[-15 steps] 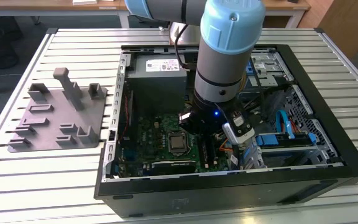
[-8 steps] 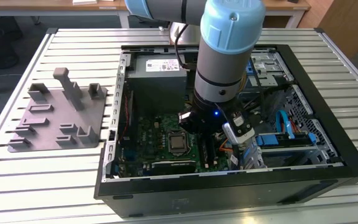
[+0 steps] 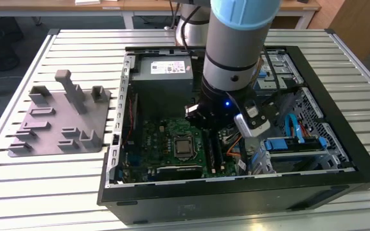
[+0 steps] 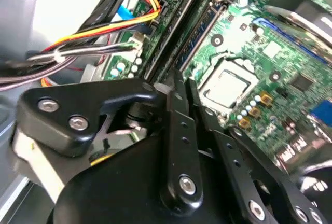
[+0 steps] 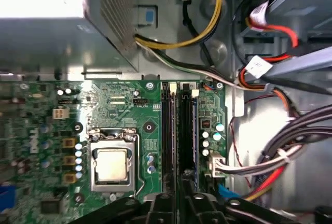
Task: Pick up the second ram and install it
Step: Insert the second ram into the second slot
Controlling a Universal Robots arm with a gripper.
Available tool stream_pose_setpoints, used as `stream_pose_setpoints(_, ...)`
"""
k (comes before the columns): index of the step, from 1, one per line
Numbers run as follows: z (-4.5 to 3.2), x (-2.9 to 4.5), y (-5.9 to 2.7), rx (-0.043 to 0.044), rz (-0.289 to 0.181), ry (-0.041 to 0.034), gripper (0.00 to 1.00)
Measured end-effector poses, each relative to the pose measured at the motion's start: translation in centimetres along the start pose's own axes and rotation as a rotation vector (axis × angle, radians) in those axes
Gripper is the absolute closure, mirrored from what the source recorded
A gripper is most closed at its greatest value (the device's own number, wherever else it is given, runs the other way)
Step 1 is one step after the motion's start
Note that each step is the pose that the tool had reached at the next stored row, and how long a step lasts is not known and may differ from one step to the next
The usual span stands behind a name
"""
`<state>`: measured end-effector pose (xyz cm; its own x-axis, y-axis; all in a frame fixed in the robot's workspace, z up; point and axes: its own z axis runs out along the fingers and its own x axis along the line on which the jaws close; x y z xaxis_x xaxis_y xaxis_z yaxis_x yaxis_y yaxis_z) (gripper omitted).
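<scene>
My gripper is low inside the open computer case, over the two narrow black memory slots beside the processor socket. Its two fingers stand close together, almost touching. A thin dark stick, the second ram, runs edge-on along the slot nearer the processor socket, straight out from between the fingertips, and the gripper looks shut on it. The neighbouring slot lies alongside it. In the exterior view the arm covers only the far end of the slots.
The grey plastic holder with upright posts lies on the slatted table at the exterior view's left. The grey power-supply box sits at the far end of the case. Bundles of coloured cables crowd the space beside the slots.
</scene>
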<state>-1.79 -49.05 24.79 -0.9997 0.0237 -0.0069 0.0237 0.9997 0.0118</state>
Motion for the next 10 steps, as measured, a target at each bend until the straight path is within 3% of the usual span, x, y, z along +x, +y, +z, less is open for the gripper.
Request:
stream_pose_setpoints(5,-1.44,0.00,0.25,0.0000,0.000,0.0000,0.90)
stream_pose_setpoints(10,-1.49,-0.02,0.26,0.0000,0.000,0.0016,0.90)
